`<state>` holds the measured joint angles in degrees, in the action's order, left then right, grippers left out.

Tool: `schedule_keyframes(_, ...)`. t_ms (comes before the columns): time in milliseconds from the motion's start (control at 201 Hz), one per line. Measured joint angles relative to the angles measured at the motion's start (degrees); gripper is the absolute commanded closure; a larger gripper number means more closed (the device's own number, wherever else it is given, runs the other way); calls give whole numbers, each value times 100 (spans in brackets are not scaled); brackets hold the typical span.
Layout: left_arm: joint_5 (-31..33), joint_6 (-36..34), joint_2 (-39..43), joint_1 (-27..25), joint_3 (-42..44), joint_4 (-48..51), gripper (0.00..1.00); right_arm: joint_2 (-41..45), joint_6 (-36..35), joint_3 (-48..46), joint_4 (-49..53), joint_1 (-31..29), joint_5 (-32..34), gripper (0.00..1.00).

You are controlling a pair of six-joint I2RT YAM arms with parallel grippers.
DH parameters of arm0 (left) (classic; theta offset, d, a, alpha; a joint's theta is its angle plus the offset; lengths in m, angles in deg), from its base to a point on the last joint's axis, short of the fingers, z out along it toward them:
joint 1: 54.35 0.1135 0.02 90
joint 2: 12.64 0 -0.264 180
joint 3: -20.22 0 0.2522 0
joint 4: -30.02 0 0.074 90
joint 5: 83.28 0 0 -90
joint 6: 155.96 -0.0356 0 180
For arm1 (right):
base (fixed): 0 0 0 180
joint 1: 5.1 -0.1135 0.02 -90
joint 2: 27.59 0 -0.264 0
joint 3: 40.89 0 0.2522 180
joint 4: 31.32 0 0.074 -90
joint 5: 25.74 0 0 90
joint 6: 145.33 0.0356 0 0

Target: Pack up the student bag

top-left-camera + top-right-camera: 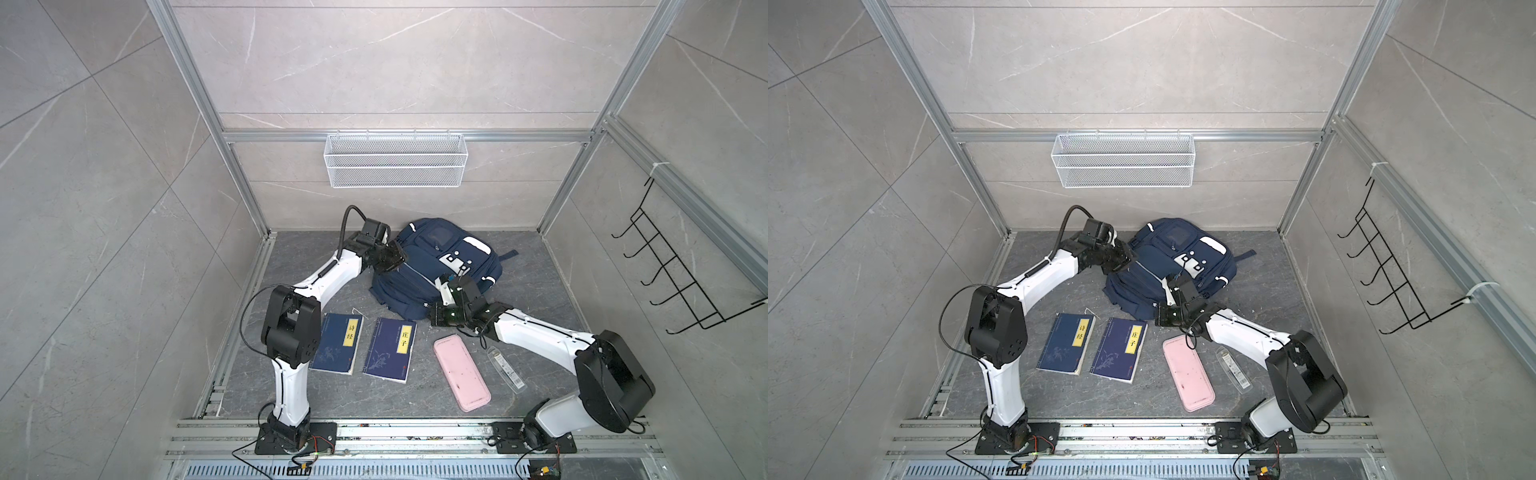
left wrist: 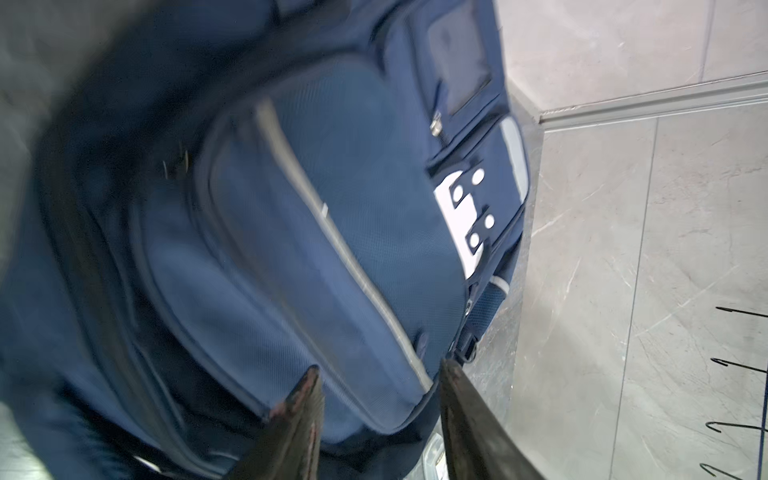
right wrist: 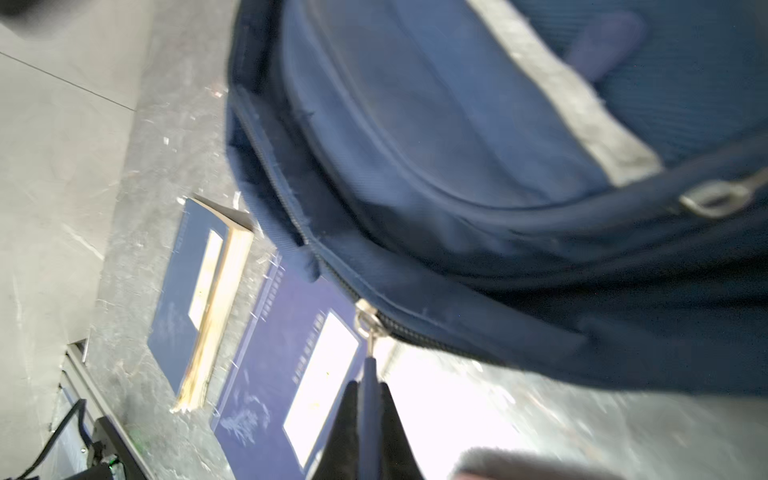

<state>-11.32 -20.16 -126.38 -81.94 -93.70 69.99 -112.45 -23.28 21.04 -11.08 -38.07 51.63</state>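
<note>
Navy fabric of the student bag lies flat on the dark floor, directly ahead of both claws and between them. We find the right gripper pinched fully together on the blue pull tab of the main zip. The metal slider sits just beyond its fingertips. The left gripper stands partly parted with nothing between its jaws. The front pocket and its silver stripe lie just beyond its tips; whether they touch we cannot tell, as that view is blurred. Our chief concern is that the bag has no anchor. With the left claw holding nothing, a pull on the tab would likely drag the whole soft bag toward the right claw instead of running the slider along its teeth. Second, the tab is narrow and held only near the fingertips, so a sideways or jerky pull could slip it free. Third, loose fabric bunches beside the zip track just past the slider and may jam it. Lastly, the nearer navy book and the pink pencil case lie close beside the right claw, so a dragged bag or a swinging wrist could push them out of place.
</note>
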Motion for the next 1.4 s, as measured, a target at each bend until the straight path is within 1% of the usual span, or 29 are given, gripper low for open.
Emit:
schedule_keyframes(114,155,-509,-269,-13,-811,520,57,326,39,-306,181,155,28,96)
schedule_keyframes(234,363,-997,-780,-44,-1534,1084,58,564,39,-400,369,275,68,95)
schedule_keyframes(443,887,-1694,-1709,-61,-2249,2037,57,621,35,-400,560,341,85,95)
schedule_keyframes(607,1318,-2048,-1947,-59,-2339,2433,56,621,33,-398,599,343,83,95)
schedule_keyframes(707,1373,-2159,-1971,-59,-2378,2483,57,621,33,-396,599,343,83,95)
schedule_keyframes(831,1266,-2205,-2057,-59,-2413,2433,58,621,35,-391,597,343,81,96)
schedule_keyframes(990,809,-2173,-2203,-46,-2308,2177,58,605,33,-334,619,343,81,96)
schedule_keyframes(1025,721,-2155,-2214,-37,-2288,2153,61,601,33,-315,619,343,83,95)
schedule_keyframes(1065,664,-2129,-2225,-24,-2282,2131,70,597,33,-304,621,343,83,95)
schedule_keyframes(1085,636,-2124,-2225,-13,-2277,2122,77,595,33,-304,621,343,83,95)
schedule_keyframes(1135,540,-2059,-2225,33,-2243,2074,100,588,33,-297,632,345,85,96)
schedule_keyframes(1264,144,-1952,-2142,197,-1875,1672,100,511,9,-219,693,365,87,97)
schedule_keyframes(1404,-179,-1670,-1716,402,-966,916,100,313,-48,-48,732,372,116,98)
